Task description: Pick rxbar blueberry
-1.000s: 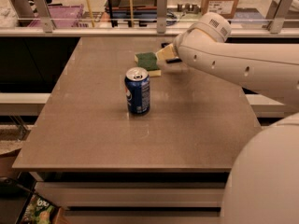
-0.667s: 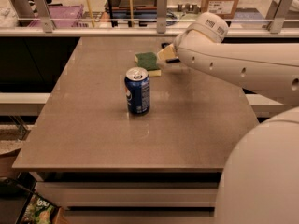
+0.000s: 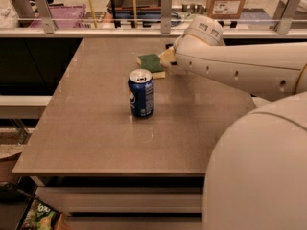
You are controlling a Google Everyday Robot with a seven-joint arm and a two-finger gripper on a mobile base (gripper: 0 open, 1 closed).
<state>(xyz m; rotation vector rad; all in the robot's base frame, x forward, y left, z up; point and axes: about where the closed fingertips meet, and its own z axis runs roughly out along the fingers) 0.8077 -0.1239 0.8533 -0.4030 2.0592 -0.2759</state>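
Gripper [image 3: 168, 59] just beside sponge [image 3: 151, 63], at its 3 o'clock; grip state: cannot tell. Can [image 3: 141, 93] upright on table [image 3: 91, 133], at sponge's 6 o'clock.

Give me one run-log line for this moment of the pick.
hand: far side of table, beside sponge | rxbar blueberry: not visible | soda can: upright, mid-table, apart from hand | pick: not confirmed

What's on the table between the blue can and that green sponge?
Nothing: in the camera view, only bare table separates the soda can from the sponge. The gripper sits at the sponge's right edge.
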